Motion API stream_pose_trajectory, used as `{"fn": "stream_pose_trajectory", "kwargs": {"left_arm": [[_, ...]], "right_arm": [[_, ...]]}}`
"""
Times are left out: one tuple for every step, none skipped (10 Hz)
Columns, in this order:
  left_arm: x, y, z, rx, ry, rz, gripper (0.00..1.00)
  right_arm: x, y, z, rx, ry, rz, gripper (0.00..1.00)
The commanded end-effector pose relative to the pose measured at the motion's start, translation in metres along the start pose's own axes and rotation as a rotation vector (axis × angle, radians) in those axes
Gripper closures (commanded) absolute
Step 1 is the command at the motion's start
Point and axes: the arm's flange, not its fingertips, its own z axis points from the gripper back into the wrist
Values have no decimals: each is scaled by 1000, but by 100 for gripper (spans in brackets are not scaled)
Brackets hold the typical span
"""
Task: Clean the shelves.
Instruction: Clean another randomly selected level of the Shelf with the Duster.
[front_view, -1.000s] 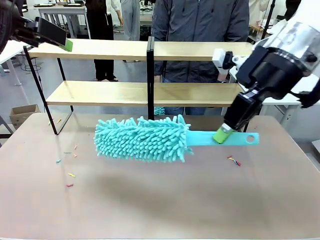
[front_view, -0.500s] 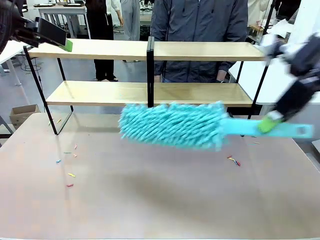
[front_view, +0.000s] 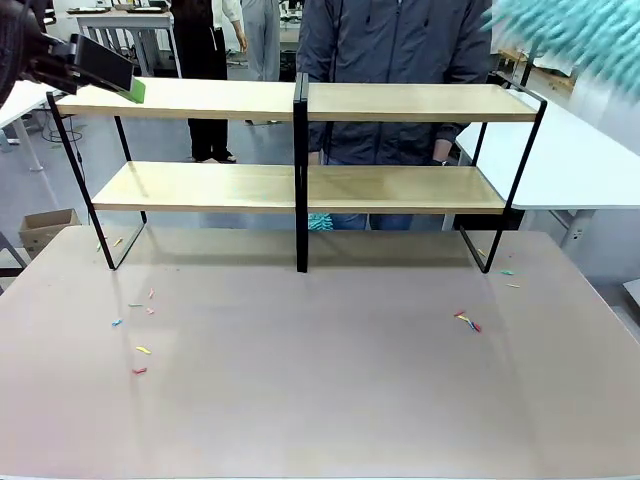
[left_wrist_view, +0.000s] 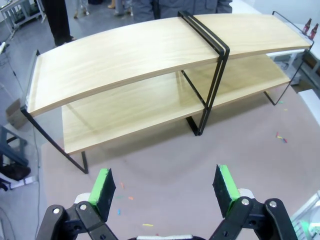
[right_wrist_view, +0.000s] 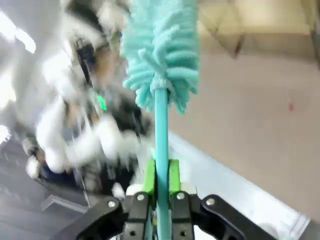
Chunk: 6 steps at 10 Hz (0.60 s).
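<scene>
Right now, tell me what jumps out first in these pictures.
The shelves, a two-tier wooden rack on a black frame, span the far side of the beige table. A fluffy teal duster is clamped in the right gripper, its head blurred at the front view's top right. The left gripper hangs open, facing the rack.

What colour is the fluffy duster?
Turquoise fluffy duster with matching handle; clearest in the right wrist view.

Left tool raised and spread; right tool clamped on a handle.

Left black two-finger tool with green pads (front_view: 128, 82): held high at the front view's upper left corner, one green pad tip showing. In its wrist view (left_wrist_view: 165, 186) the fingers stand wide apart with nothing between the pads (left_wrist_view: 104, 186). Right black two-finger tool with green pads (right_wrist_view: 161, 176): pads pressed against the thin teal plastic handle of a fluffy teal microfibre duster (right_wrist_view: 161, 45), which points away from the wrist; picture heavily blurred.
</scene>
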Motion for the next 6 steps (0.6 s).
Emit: {"fn": "stream_pose_trajectory", "kwargs": {"left_arm": [[0, 2, -1, -3, -5, 3, 0], [0, 2, -1, -3, -5, 3, 0], [0, 2, -1, -3, -5, 3, 0], [0, 2, -1, -3, -5, 3, 0], [0, 2, -1, -3, -5, 3, 0], [0, 2, -1, -3, -5, 3, 0]], "right_arm": [[24, -13, 19, 89, -299, 191, 87], [25, -23, 29, 98, -362, 271, 87], [29, -35, 21, 135, -302, 260, 87], [18, -14, 45, 56, -303, 95, 87], [18, -14, 45, 56, -303, 95, 87], [18, -14, 45, 56, -303, 95, 87]]}}
